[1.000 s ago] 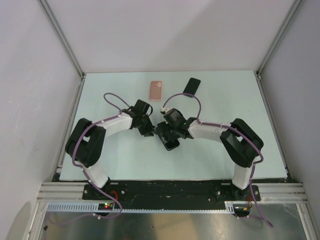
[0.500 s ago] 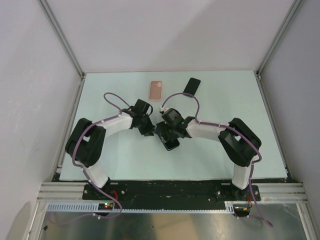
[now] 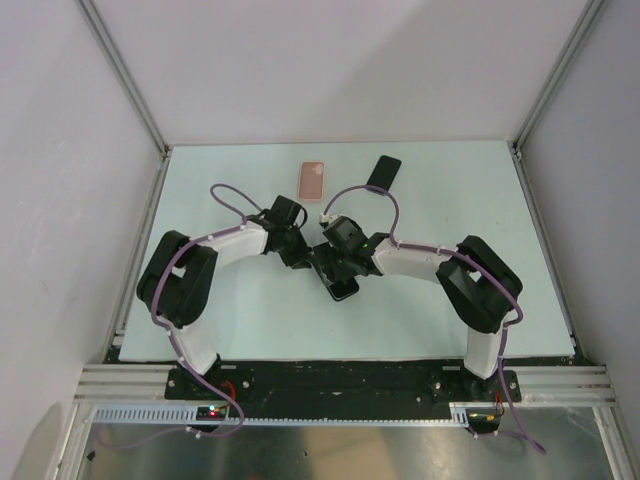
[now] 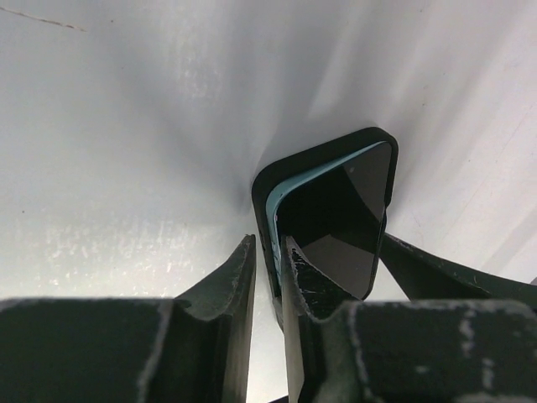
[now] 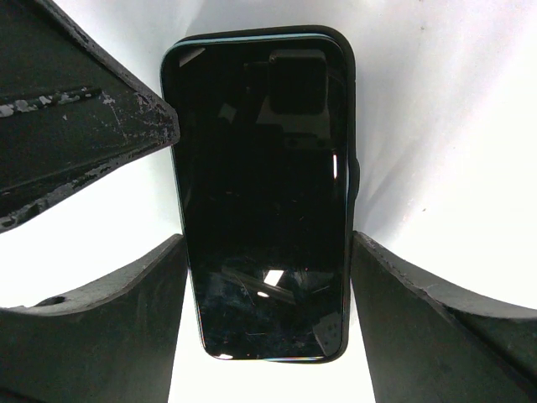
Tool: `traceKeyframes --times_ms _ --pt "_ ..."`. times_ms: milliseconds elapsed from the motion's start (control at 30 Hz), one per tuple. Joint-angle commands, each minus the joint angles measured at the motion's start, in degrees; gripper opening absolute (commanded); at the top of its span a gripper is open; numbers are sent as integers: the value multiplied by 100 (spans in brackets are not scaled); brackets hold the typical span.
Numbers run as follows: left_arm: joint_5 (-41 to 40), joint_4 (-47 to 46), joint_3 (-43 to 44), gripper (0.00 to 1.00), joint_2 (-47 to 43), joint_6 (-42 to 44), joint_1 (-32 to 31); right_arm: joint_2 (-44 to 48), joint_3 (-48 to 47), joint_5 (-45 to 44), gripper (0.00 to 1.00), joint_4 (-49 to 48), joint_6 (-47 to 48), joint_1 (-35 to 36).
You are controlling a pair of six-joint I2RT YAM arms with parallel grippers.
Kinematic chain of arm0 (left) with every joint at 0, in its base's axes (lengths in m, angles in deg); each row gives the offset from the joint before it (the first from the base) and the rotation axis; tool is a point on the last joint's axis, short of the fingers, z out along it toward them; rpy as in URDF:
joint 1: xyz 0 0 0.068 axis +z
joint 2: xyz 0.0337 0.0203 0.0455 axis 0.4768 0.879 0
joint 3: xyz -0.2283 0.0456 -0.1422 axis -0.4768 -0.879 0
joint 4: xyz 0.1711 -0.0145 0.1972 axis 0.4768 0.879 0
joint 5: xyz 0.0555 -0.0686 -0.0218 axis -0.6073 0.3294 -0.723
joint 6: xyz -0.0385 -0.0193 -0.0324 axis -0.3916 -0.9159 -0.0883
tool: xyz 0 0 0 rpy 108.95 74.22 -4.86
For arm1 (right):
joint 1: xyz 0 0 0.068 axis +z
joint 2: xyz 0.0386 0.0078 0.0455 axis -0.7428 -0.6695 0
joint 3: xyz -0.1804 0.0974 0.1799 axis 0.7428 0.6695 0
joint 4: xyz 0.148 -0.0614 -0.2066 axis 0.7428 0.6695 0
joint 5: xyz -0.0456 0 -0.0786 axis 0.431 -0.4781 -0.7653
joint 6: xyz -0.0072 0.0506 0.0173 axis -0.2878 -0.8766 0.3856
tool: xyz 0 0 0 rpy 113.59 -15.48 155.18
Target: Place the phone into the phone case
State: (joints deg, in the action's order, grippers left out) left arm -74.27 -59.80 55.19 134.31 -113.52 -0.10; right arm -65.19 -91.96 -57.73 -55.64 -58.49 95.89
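Note:
The phone (image 5: 260, 185), black glass with a teal rim, lies in the black phone case (image 5: 353, 180) at the table's middle (image 3: 342, 288). In the left wrist view the phone (image 4: 336, 218) sits tilted, with its teal long edge raised above the case wall (image 4: 319, 151). My left gripper (image 4: 267, 248) is nearly shut. Its tips pinch that case wall and the raised edge, one finger over the screen. My right gripper (image 5: 267, 252) straddles the phone's near end. Its fingers (image 5: 369, 277) touch both long sides. Both grippers meet over the phone (image 3: 322, 266).
A pink phone case (image 3: 314, 181) and a second black phone or case (image 3: 384, 171) lie at the back of the pale table (image 3: 460, 200). Grey walls and metal rails enclose the left, back and right sides.
The left arm's elbow has shifted slightly back and to the right. Both grippers stay at the phone, which has not visibly moved.

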Motion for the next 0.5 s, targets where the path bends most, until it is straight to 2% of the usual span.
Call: traceKeyframes --times_ms 0,167,300,467 --pt "-144 -193 113 20 285 -170 25 -829 356 -310 42 194 -150 29" --pt "-378 -111 -21 14 456 -177 28 -722 359 -265 48 188 -155 22" --pt "-577 61 -114 10 547 -147 25 -493 375 -91 66 118 -118 -7" --pt "-802 255 -125 8 550 -91 13 -106 379 92 79 -68 -71 -11"
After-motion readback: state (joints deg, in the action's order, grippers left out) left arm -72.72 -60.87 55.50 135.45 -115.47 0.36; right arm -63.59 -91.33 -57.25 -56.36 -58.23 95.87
